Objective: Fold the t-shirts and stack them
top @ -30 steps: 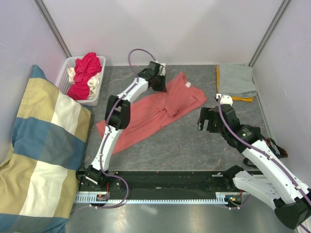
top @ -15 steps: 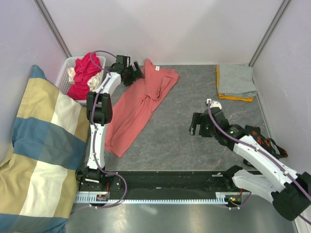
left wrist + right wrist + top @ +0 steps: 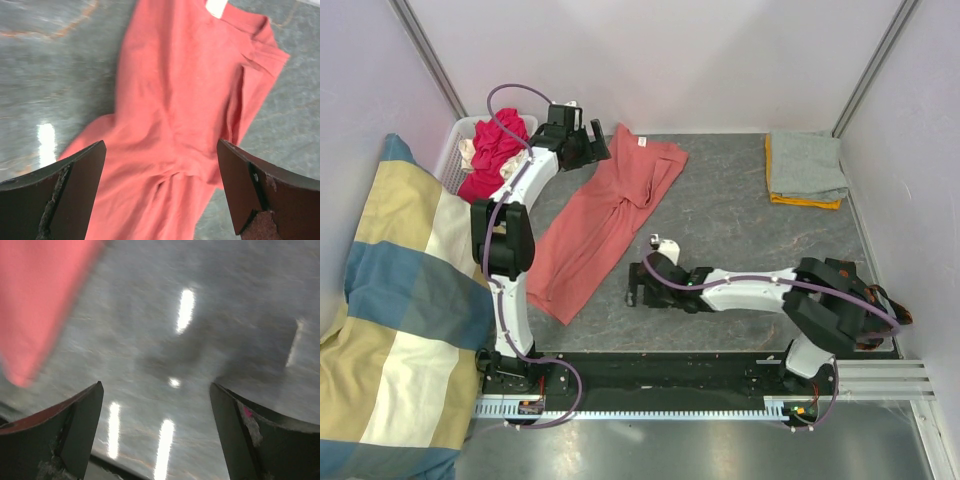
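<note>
A salmon-pink t-shirt [image 3: 605,215] lies crumpled in a long diagonal strip on the grey table, its white neck label [image 3: 642,142] at the far end. My left gripper [image 3: 593,147] hangs open just left of the collar end. In the left wrist view the shirt [image 3: 185,90] fills the space below the left gripper [image 3: 161,145], and nothing is held. My right gripper [image 3: 638,285] is stretched out low over the table, open, just right of the shirt's near end. In the right wrist view the shirt's edge [image 3: 40,300] shows at upper left, with bare table between the right gripper's [image 3: 156,386] fingers.
A folded grey t-shirt [image 3: 807,162] lies on a folded orange one [image 3: 805,201] at the back right. The white lattice basket [image 3: 453,152] at the back left holds magenta-red [image 3: 498,145] and cream [image 3: 470,152] shirts. The striped cushion [image 3: 400,300] fills the left side.
The left gripper dragged the pink shirt's collar end to the left, then opened and let it go. The right arm swung left, across the table, toward the shirt's near end.
</note>
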You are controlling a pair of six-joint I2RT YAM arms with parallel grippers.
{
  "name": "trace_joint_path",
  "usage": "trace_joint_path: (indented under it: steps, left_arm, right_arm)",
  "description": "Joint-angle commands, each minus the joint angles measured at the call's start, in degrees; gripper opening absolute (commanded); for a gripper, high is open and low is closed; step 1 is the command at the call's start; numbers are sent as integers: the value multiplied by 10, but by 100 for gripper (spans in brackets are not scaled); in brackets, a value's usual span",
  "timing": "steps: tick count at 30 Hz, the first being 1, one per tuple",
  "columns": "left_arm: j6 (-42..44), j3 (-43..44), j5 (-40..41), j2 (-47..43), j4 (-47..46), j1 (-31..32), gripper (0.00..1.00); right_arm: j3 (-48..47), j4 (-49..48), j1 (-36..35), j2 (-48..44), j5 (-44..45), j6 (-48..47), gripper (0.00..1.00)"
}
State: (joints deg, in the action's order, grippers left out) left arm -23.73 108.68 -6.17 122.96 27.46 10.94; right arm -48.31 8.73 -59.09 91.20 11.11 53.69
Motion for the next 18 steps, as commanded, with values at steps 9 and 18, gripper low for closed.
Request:
trace_joint_path:
  steps: [9, 18]
  left_arm:
    - [31, -20, 43, -42, 26, -7, 100]
    - [31, -40, 48, -59, 31, -9, 100]
  right_arm:
    - [-190, -83, -52, 231, 41, 109, 95]
    - [-258, -75, -52, 303, 38, 100, 63]
